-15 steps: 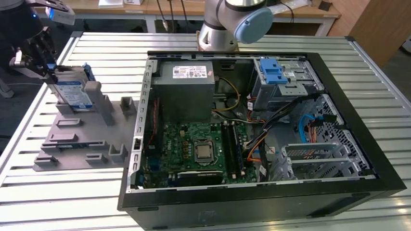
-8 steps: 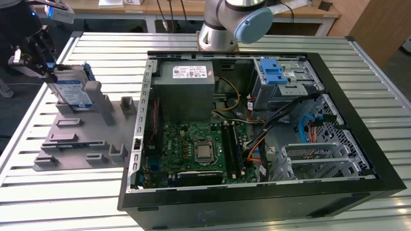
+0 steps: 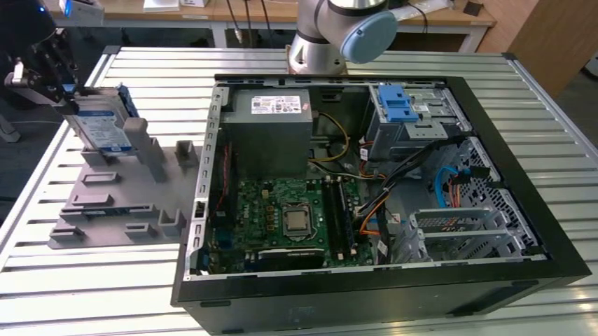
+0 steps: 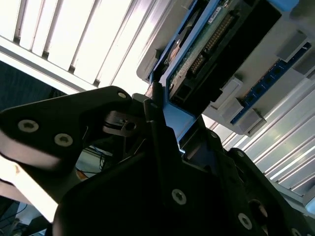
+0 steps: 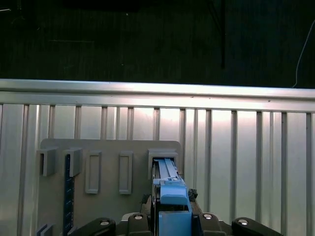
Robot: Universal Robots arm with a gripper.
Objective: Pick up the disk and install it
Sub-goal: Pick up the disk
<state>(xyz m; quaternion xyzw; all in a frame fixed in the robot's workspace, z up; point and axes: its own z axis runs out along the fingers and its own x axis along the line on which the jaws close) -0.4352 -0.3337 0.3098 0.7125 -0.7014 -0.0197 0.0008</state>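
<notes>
The disk (image 3: 99, 128) has a silver-grey metal body and a smooth blue plastic frame. The holder (image 3: 112, 210) is matt grey plastic; the surface (image 3: 94, 280) is ribbed, shiny bare metal.

Even overhead light, v. strong glare on table slats (image 4: 74, 44) in second wrist view, dark foreground.

No readable text, disk (image 3: 98, 124) label (blue-white) illegible

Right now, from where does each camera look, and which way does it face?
Exterior view: high, looking down on table and open case; arm shows.
First wrist view: on the wrist, facing along the tool to the grey holder board.
Second wrist view: beside the tool, close on the disk.
Both wrist views share tool and disk.
</notes>
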